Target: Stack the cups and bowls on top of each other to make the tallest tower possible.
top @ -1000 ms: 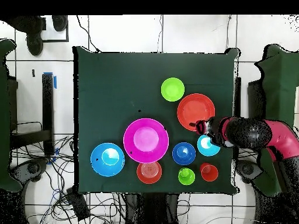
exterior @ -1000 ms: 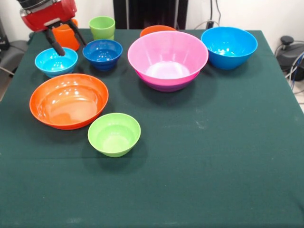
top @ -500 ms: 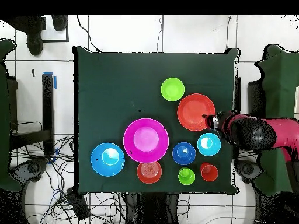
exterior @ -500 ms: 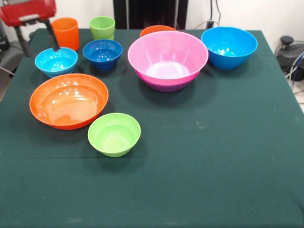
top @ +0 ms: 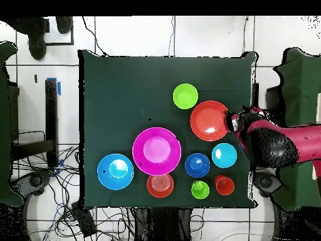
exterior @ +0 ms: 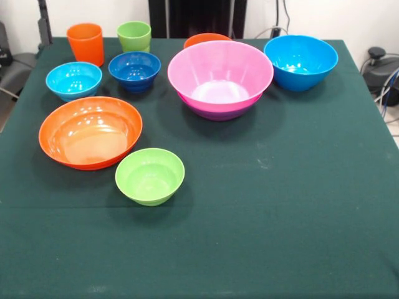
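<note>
- The pink bowl [exterior: 220, 75] sits nested inside a purple bowl [exterior: 215, 113]; only the purple one's lower wall shows beneath the pink rim. This pair is the only stack, and it stands in the far middle of the table [exterior: 299, 199]. The pink bowl holds nothing.
- The wide orange bowl [exterior: 90, 131] lies empty on the front view's left side, with the small lime-green bowl [exterior: 149, 175] just beside it toward the camera, also empty.
- The light-blue bowl [exterior: 73, 80] and the dark-blue bowl [exterior: 134, 70] stand side by side behind the wide orange one, near each other but apart, both empty.
- The big blue bowl [exterior: 300, 61] stands alone at the far right, apart from the pink stack, empty.
- A small orange bowl [exterior: 206, 39] shows only its rim behind the pink bowl; from overhead it sits just beside the stack.
- The orange cup [exterior: 86, 43] and the lime-green cup [exterior: 134, 36] stand upright at the table's far edge, apart from each other.
- Count: eight bowls and two cups; six bowls stand singly, two are nested.
- The gripper [top: 234, 121] shows by one finger at the front view's top left, and from overhead at the table's edge just beside the wide orange bowl; whether it is open or closed cannot be told, and nothing shows in its hold.
</note>
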